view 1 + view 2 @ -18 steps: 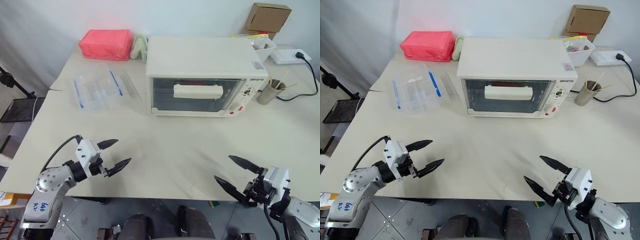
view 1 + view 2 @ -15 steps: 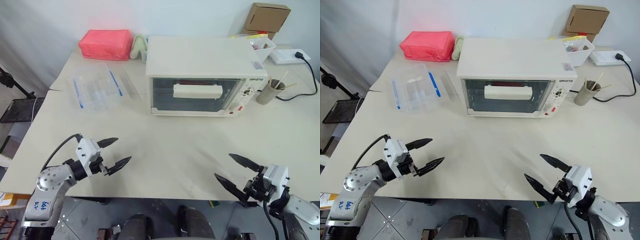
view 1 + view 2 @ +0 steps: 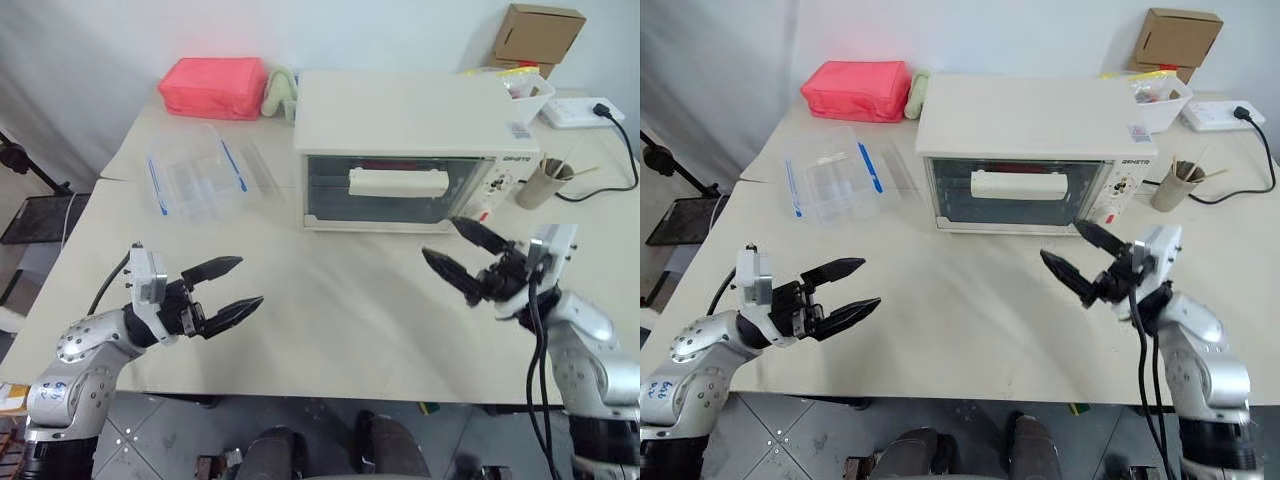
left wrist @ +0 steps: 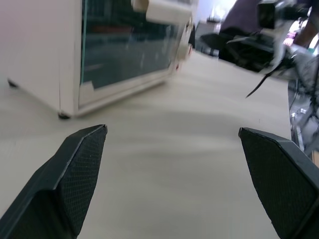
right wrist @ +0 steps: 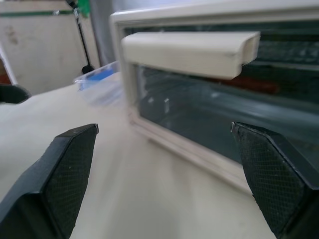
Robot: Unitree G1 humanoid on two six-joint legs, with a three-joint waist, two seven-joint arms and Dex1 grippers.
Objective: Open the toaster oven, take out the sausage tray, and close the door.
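Observation:
The cream-white toaster oven [image 3: 400,110] stands at the back middle of the table. Its glass door [image 3: 385,203] is closed, the bar handle [image 3: 397,182] across its upper half. The sausage tray is hidden behind the glass; the right wrist view gives just a reddish streak [image 5: 259,85] inside. My right gripper [image 3: 438,237] is open and empty, just in front of the oven's lower right corner and pointing at the door [image 5: 199,114]. My left gripper [image 3: 250,281] hovers open and empty over the table's front left, well short of the oven [image 4: 119,50].
A clear plastic container [image 3: 190,178] lies left of the oven, with a red pouch [image 3: 212,87] behind it. Right of the oven stand a paper cup of sticks [image 3: 543,183], a white bin [image 3: 525,95], a power strip [image 3: 578,112] and a cardboard box [image 3: 538,33].
My right gripper has risen from the table's front edge and moved forward to just before the oven door. The left gripper has lifted slightly, still open.

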